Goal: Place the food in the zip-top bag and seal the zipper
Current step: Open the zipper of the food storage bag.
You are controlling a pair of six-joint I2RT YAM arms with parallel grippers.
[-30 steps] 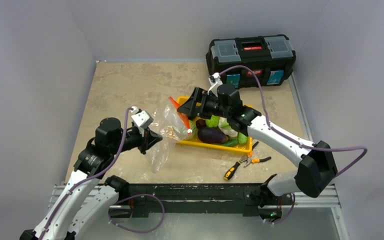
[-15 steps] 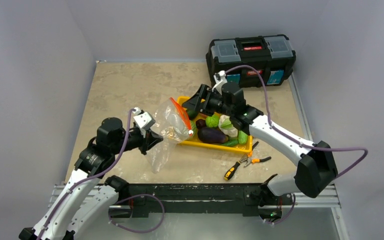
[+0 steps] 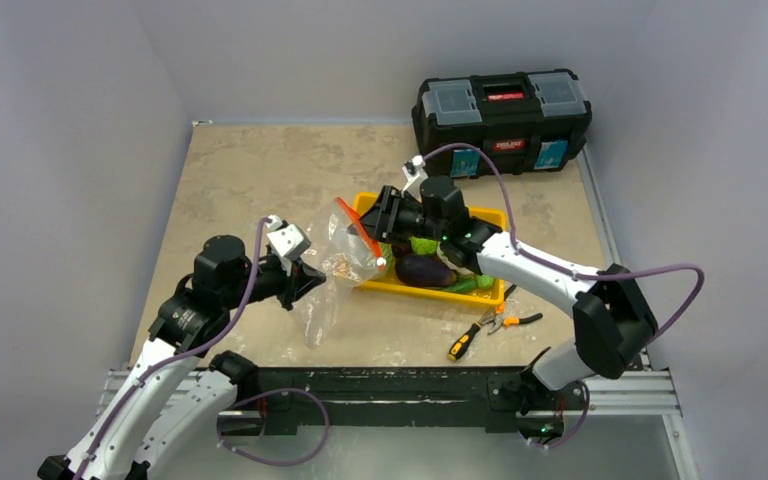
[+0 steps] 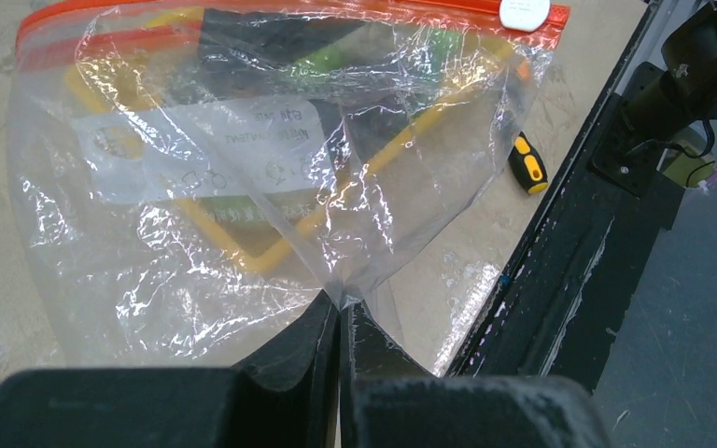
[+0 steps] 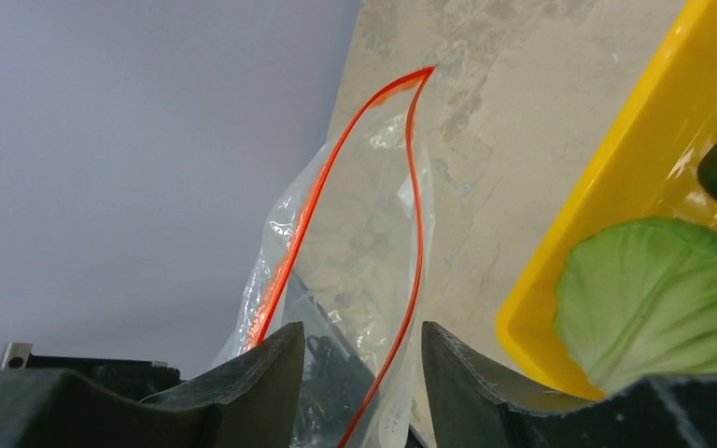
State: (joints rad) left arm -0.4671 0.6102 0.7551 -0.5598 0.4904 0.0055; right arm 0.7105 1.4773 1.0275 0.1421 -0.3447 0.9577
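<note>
The clear zip-top bag (image 3: 335,255) stands upright left of the yellow tray (image 3: 438,291), its red-orange zipper (image 3: 364,237) at the top. My left gripper (image 3: 305,281) is shut on the bag's side edge. My right gripper (image 3: 378,212) is open at the bag's mouth; the two zipper strips (image 5: 413,224) gape between its fingers (image 5: 271,359). The food lies in the tray: purple eggplant (image 3: 423,269), green cabbage (image 3: 423,244) (image 5: 653,299), white-green cauliflower (image 3: 457,257).
A black toolbox (image 3: 502,108) stands at the back right. Pliers (image 3: 505,320) and a yellow-handled screwdriver (image 3: 462,342) (image 4: 528,162) lie in front of the tray. The black rail (image 3: 390,385) runs along the near table edge.
My right gripper has moved left and down toward the bag's mouth. The bag's top has barely moved. The left arm has barely moved.
</note>
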